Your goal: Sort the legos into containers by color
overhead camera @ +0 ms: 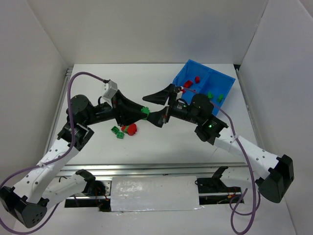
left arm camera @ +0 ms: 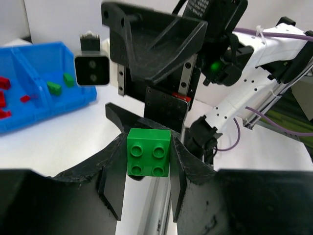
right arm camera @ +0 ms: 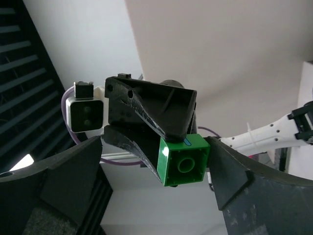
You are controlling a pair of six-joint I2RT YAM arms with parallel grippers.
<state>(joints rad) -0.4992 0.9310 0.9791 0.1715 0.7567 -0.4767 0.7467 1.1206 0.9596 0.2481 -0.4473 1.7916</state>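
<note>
My left gripper (overhead camera: 145, 111) is shut on a green lego (overhead camera: 145, 110) and holds it up above the table's middle. In the left wrist view the lego (left arm camera: 148, 152) sits with its studs toward the camera between my fingertips. My right gripper (overhead camera: 148, 107) is open and faces the left one, its fingers above and below the lego. In the right wrist view the lego (right arm camera: 185, 160) touches or nearly touches my right finger (right arm camera: 239, 181); the other finger (right arm camera: 63, 171) stands far off. The blue bin (overhead camera: 215, 72) holds red legos (overhead camera: 197, 79) in one compartment and green legos (overhead camera: 209, 94) in the other.
Two green legos (overhead camera: 117, 132) and a red one (overhead camera: 131, 129) lie on the white table under the left arm. The bin also shows in the left wrist view (left arm camera: 49, 105), far left. White walls enclose the table on three sides.
</note>
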